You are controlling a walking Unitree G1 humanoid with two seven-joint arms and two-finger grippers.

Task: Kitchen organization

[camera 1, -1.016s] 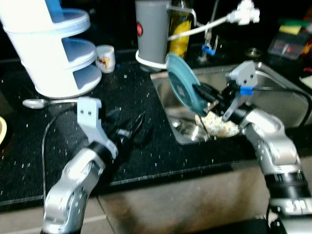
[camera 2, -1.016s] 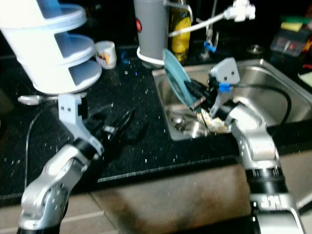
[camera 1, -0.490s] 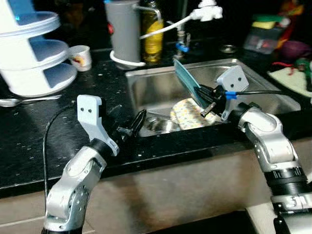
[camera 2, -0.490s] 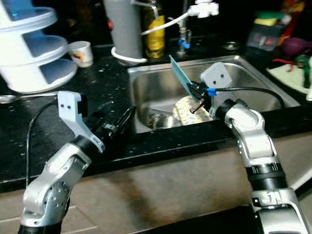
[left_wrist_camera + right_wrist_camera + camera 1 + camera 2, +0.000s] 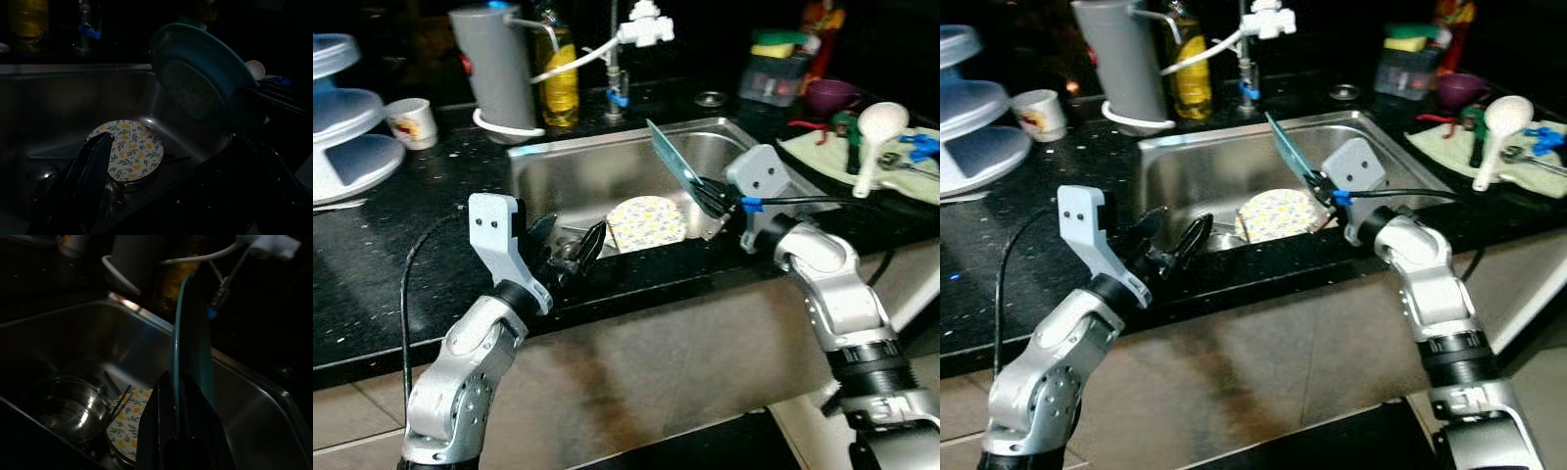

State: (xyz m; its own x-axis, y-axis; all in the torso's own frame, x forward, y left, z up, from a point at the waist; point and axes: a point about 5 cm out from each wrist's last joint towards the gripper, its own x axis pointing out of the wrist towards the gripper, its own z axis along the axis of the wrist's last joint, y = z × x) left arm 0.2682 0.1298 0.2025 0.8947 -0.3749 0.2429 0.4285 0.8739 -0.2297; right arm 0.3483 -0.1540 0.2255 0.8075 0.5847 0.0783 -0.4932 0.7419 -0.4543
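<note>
The right gripper (image 5: 705,193) pinches the teal plate (image 5: 672,164) by its rim, on edge above the sink (image 5: 536,168); stiff, probably slippery and breakable, so that thin rim hold looks precarious, while the left gripper (image 5: 570,253) hovers spread.

Teal plate (image 5: 1285,147) in right gripper (image 5: 1316,185) (over sink (image 5: 1185,166))
</note>
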